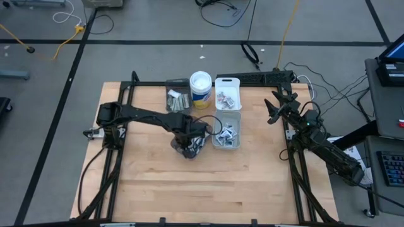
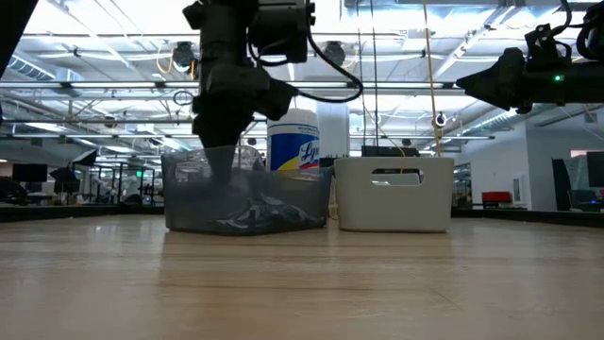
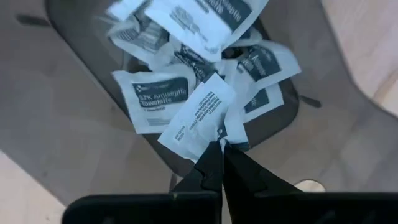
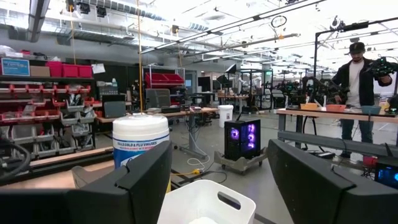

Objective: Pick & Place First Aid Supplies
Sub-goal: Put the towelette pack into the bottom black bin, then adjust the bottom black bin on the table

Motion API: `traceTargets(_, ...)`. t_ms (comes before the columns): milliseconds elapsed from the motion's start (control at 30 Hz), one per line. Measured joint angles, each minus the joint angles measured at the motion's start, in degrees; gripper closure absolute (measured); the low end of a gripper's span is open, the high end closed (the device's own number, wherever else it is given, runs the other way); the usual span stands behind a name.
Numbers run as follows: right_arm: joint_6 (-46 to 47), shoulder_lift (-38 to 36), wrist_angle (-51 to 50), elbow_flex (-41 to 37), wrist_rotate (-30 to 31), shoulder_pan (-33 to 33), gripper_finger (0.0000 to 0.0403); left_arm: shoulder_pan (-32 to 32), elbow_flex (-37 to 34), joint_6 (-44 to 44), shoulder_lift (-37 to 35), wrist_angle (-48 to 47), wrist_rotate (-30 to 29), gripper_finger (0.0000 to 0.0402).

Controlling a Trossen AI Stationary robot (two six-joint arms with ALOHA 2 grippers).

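Left gripper (image 3: 221, 148) hangs over the smoky rectangular plastic bin (image 1: 227, 132) at table centre, its fingers pinched together on the corner of a small white square packet with dark print (image 3: 200, 115) — lifted clear of the rest. More flat white packets with blue labels (image 3: 158, 94) lie heaped in that bin below it. A white plastic bin (image 1: 228, 93) and a white wipes canister with a blue-yellow label (image 1: 201, 89) stand just behind. Right gripper (image 1: 276, 104) waits raised at the table's right edge, fingers wide apart — holding nothing.
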Motion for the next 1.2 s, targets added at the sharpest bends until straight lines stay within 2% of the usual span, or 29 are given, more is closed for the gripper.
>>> traceTargets(133,0.0,0.0,0.0,0.0,0.0,0.0,0.014,-0.1,-0.8,1.0,0.0,0.7,-1.5,0.0382)
traceTargets(267,0.0,0.0,0.0,0.0,0.0,0.0,0.014,0.2,-0.8,1.4,0.0,0.9,-2.6,0.0342)
traceTargets(567,0.0,0.0,0.0,0.0,0.0,0.0,0.014,0.4,-0.4,5.5,0.0,0.6,-1.5,0.0168)
traceTargets(733,0.0,0.0,0.0,0.0,0.0,0.0,0.014,0.7,3.6,6.5,0.0,-0.7,-1.6,0.0102)
traceTargets(967,0.0,0.0,0.0,0.0,0.0,0.0,0.014,-0.5,8.2,10.0,0.8,2.6,-2.2,0.0068)
traceTargets(1200,0.0,0.0,0.0,0.0,0.0,0.0,0.014,-3.3,9.5,7.5,4.9,7.1,-2.9,0.0075)
